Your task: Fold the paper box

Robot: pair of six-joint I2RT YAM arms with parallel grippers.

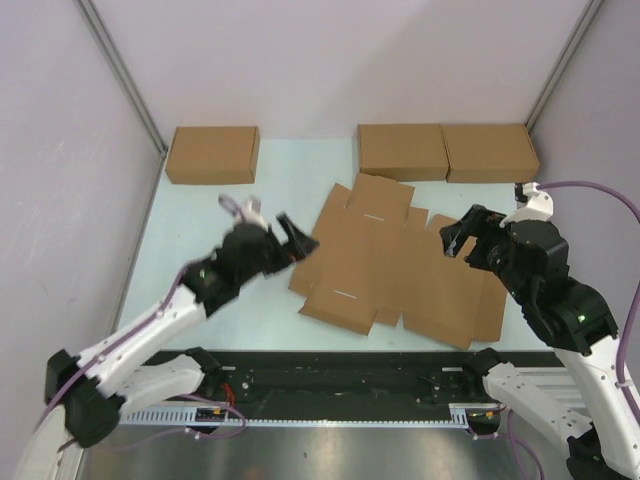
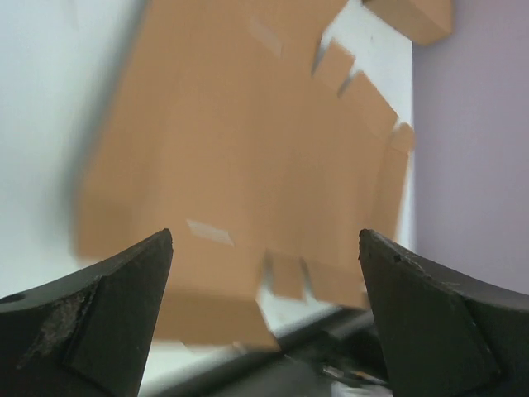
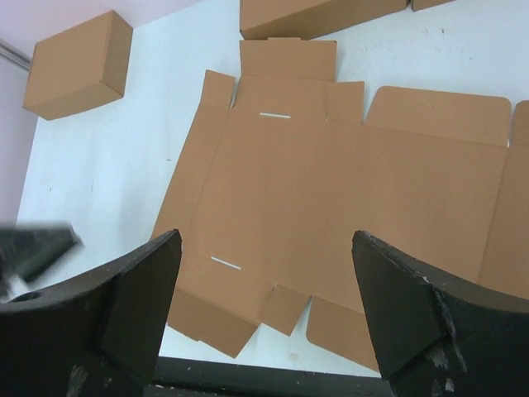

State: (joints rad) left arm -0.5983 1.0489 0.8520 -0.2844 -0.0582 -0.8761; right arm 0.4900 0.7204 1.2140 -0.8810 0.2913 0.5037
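Note:
The paper box (image 1: 400, 265) lies flat as a brown die-cut cardboard sheet with flaps and two slits in the middle of the table. My left gripper (image 1: 275, 225) is at the sheet's left edge, jaws wide open and empty. In the left wrist view the sheet (image 2: 248, 149) looks blurred beyond the open left gripper (image 2: 264, 248). My right gripper (image 1: 465, 235) hovers over the sheet's right part, open with nothing between its fingers. In the right wrist view the whole sheet (image 3: 331, 190) spreads below the open right gripper (image 3: 264, 248).
Three folded brown boxes stand along the back: one at the left (image 1: 212, 154), two side by side at the right (image 1: 402, 151) (image 1: 490, 152). A black rail (image 1: 340, 375) runs along the near table edge. Pale walls close in the sides.

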